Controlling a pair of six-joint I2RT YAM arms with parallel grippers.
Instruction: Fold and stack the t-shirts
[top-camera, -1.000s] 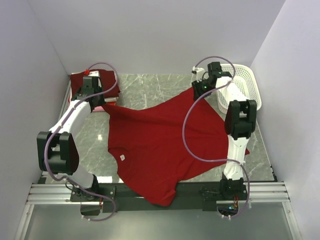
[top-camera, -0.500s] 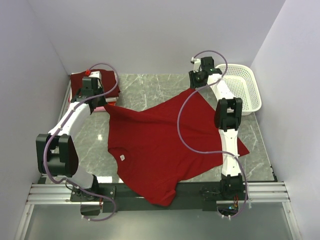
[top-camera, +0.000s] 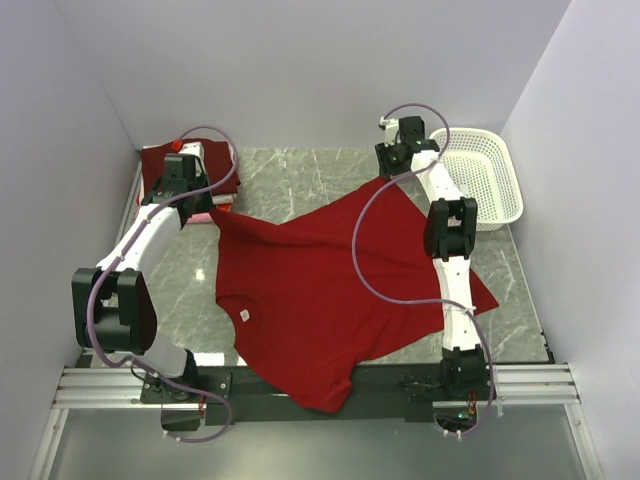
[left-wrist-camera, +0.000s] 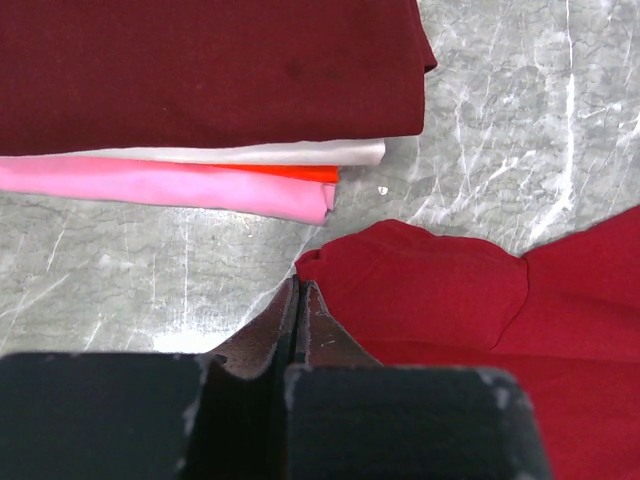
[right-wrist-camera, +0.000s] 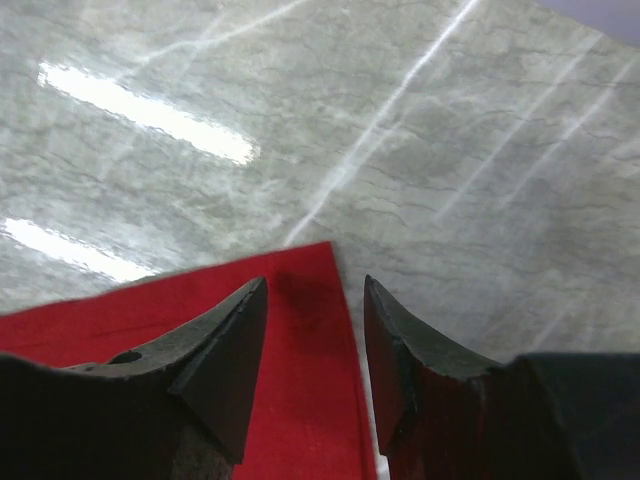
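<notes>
Marble-look table, grey with white veins, glossy, is throwing back light streaks.
1 bright red t-shirt is lying spread out and mostly flat across the middle. It's soft matte knit, with the collar toward the left side and a small white neck label showing. Part of it is hanging over the near edge.
1 white plastic basket, perforated walls, is sitting at the far right corner, just beside the shirt's far edge.
1 folded stack is sitting at the far left corner, 4 layers showing at its edge: dark maroon on top, white, a thin orange-red strip, pink lowest.
2 grippers:
- Left gripper is sitting with fingers pressed together, tips at the edge of the red sleeve, close to the stack. Can't tell if any cloth is pinched.
- Right gripper is hovering with jaws apart, straddling the shirt's far corner, red cloth lying between the 2 dark fingers.
</notes>
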